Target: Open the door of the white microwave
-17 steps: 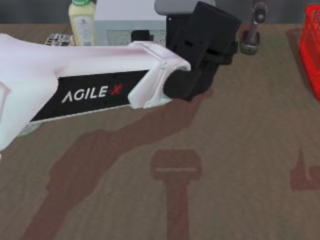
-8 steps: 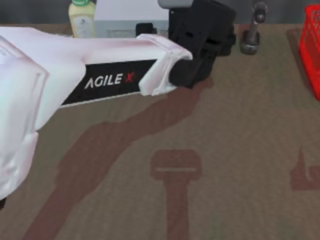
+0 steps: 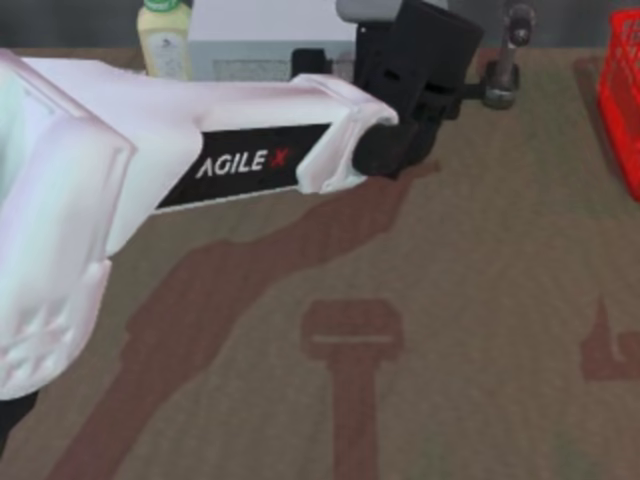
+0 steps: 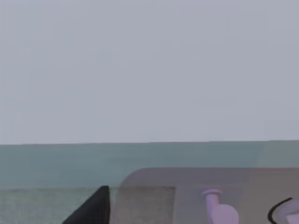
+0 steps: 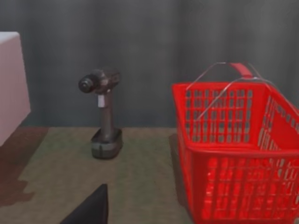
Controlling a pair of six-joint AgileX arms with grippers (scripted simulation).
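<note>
The white microwave (image 3: 262, 30) stands at the table's far edge, left of centre. A strip of the door's grey mesh window (image 3: 248, 70) shows beyond my left arm. My left gripper (image 3: 418, 70) is a black mass right against the microwave's front, at its right end, and hides that part. In the left wrist view the door's mesh window (image 4: 145, 205) and a round knob (image 4: 219, 212) are very close, beside a black wedge of the gripper. My right arm is out of the top view. Only a black wedge of my right gripper (image 5: 96, 210) shows in the right wrist view.
A pale yellow bottle (image 3: 165, 42) stands left of the microwave. A grey power drill (image 3: 503, 62) stands just right of my left gripper. A red wire basket (image 3: 620, 100) sits at the table's right edge. Brown shadows lie across the olive tabletop (image 3: 480, 300).
My left arm has swung right and towards the far edge, with its gripper now nearer the drill. A grey piece at the microwave's top right slid right with it.
</note>
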